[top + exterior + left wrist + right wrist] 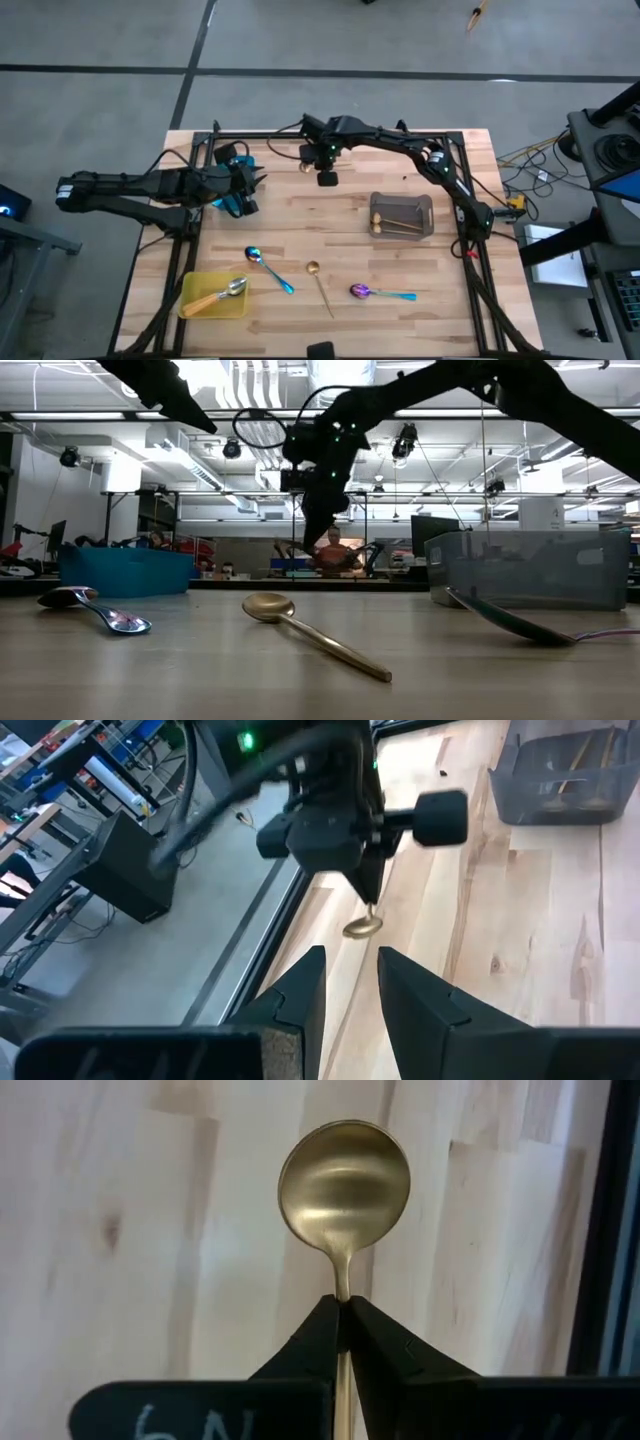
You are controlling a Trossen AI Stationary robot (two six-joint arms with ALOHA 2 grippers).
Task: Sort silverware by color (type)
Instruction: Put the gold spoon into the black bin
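A rectangular grey plastic tray (402, 214) sits right of centre with thin gold spoons (392, 226) in it. A yellow square tray (213, 296) at front left holds an orange-handled silver spoon (222, 293). Between them lie a teal-handled iridescent spoon (268, 268), a loose gold spoon (320, 285), another teal-handled spoon (380, 293). A teal bin (234, 183), probably behind left, is mostly hidden.

Light is even and bright from ceiling strip lamps (250, 375) that glare white in the low view. The desk (300, 215) carries only soft, faint shadows. The gold spoon (343, 1180) shows a dull sheen. The left wrist view is motion-blurred around the arm (320, 820).
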